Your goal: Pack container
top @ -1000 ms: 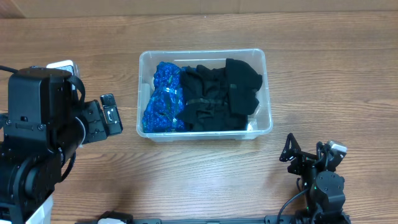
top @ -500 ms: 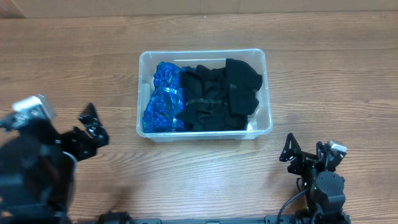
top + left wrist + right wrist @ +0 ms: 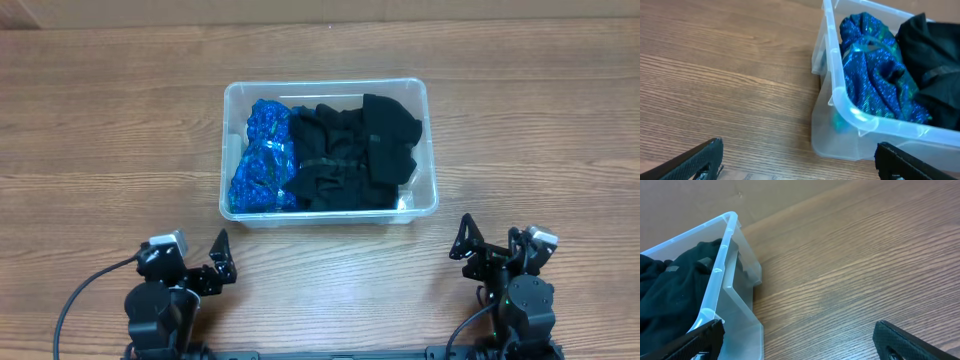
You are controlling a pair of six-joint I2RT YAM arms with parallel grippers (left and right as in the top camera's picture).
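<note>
Clear plastic sits mid-table [image 3: 520,120]: the container [image 3: 330,83], unmoved, is packed with blue glittery fabric [image 3: 262,155] and black clothing [image 3: 350,155]. The left gripper [image 3: 216,264] has been pulled back to the near edge, jaws spread, nothing held. The right gripper [image 3: 466,240] is left parked as before, also spread and empty.

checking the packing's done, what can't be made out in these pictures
- Floor of the bin: every view, covered by the blue cloth and black clothes.
- Anything under those clothes: buried, all views.
- Most of the bin: right wrist view, cut off by the left edge.
</note>
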